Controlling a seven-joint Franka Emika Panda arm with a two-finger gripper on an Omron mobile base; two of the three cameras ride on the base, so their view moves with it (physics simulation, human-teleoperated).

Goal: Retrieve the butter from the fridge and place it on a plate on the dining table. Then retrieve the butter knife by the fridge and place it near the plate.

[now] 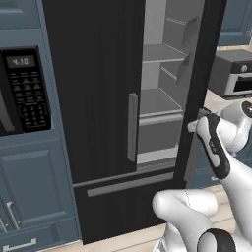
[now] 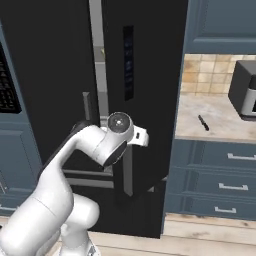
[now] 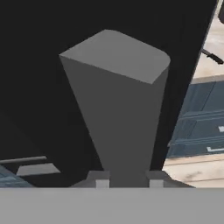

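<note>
– Where's ur pincer (image 3: 127, 183)?
– On the fridge (image 1: 93, 98) right door's grey handle (image 3: 116, 105); fingertips either side of the bar, clamped on it.
– Fridge contents?
– Door's partly open. Pale shelves (image 1: 156, 103) inside look bare from here; can't spot butter.
– Knife?
– Butter knife (image 2: 202, 122) lies on the counter (image 2: 212, 117) right of the fridge, nr a toaster oven (image 2: 245, 90).
</note>
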